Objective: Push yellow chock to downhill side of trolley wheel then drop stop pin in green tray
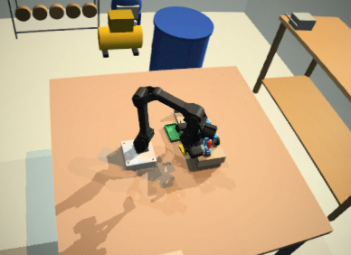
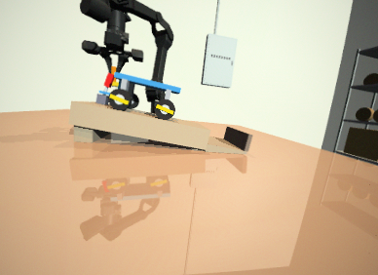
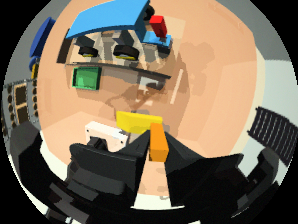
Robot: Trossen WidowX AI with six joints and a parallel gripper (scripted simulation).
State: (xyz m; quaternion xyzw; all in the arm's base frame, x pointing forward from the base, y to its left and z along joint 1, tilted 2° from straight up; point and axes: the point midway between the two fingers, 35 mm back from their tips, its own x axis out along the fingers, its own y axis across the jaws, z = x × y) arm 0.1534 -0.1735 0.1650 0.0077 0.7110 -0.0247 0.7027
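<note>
My gripper (image 3: 156, 133) is shut on the orange handle of the yellow chock (image 1: 183, 148) (image 2: 115, 84) (image 3: 136, 121). It holds the chock in the air, off to the arm-base side of the trolley's uphill end. The chock's black rubber base cannot be made out. The blue trolley (image 2: 148, 83) (image 3: 111, 19) stands on the sloping ramp (image 2: 141, 124) (image 1: 213, 161); no chock is against its visible wheels. The red-headed stop pin (image 1: 209, 144) (image 2: 108, 80) (image 3: 158, 26) stands upright at its uphill end. The green tray (image 1: 172, 132) (image 3: 86, 78) is empty, beside the ramp; the exterior view does not show it.
The white arm base plate (image 1: 138, 160) (image 3: 106, 133) is on the table, across from the ramp. A dark end board (image 2: 238, 138) stands at the ramp's low end. The arm covers much of the trolley in the top view.
</note>
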